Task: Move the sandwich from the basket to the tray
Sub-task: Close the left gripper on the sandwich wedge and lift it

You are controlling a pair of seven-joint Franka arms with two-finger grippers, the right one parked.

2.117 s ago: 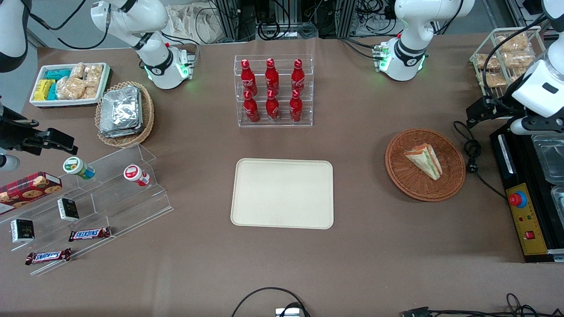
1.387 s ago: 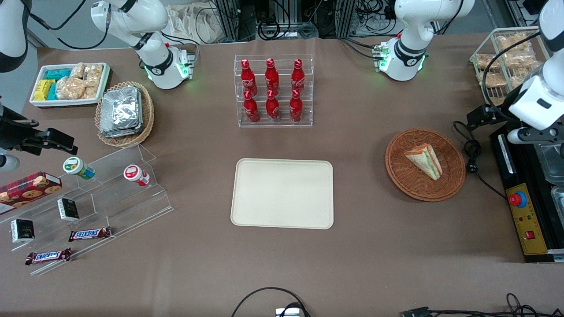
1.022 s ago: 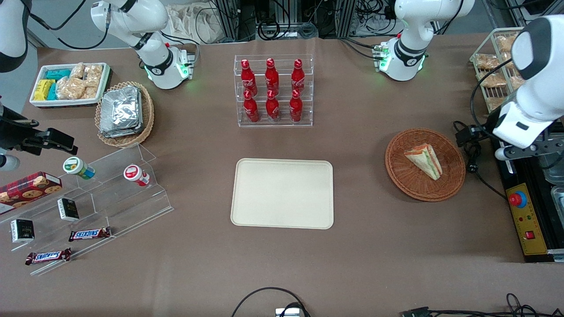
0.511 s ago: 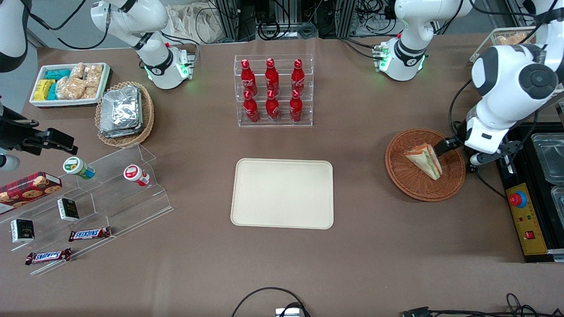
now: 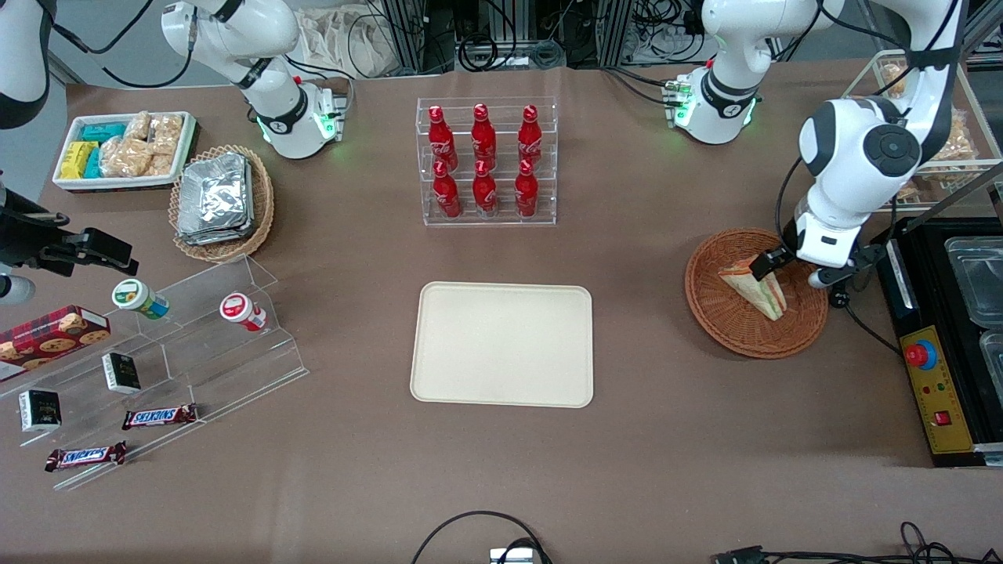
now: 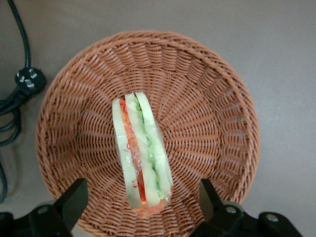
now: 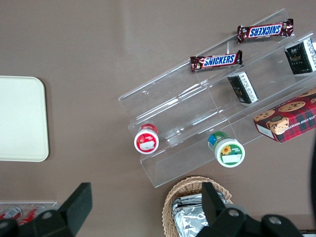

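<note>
The wrapped sandwich (image 5: 754, 286) (image 6: 140, 154), a wedge of pale bread with green and red-orange layers, lies in the round reddish-brown wicker basket (image 5: 733, 321) (image 6: 207, 113) toward the working arm's end of the table. My left gripper (image 5: 772, 262) (image 6: 140, 197) hangs open just above the basket, over the sandwich's thick end, one finger (image 6: 74, 200) on each side of it and neither touching it. The cream tray (image 5: 502, 343) lies flat at the table's middle, with nothing on it.
A black power plug and cable (image 5: 840, 270) (image 6: 22, 81) lie beside the basket. A black control box with a red button (image 5: 928, 356) sits at the table's edge. A clear rack of red bottles (image 5: 486, 162) stands farther from the front camera than the tray.
My left arm has swung in from the table's edge over the control box to above the basket, and the gripper has come down over the sandwich. Sandwich, basket and tray have not moved.
</note>
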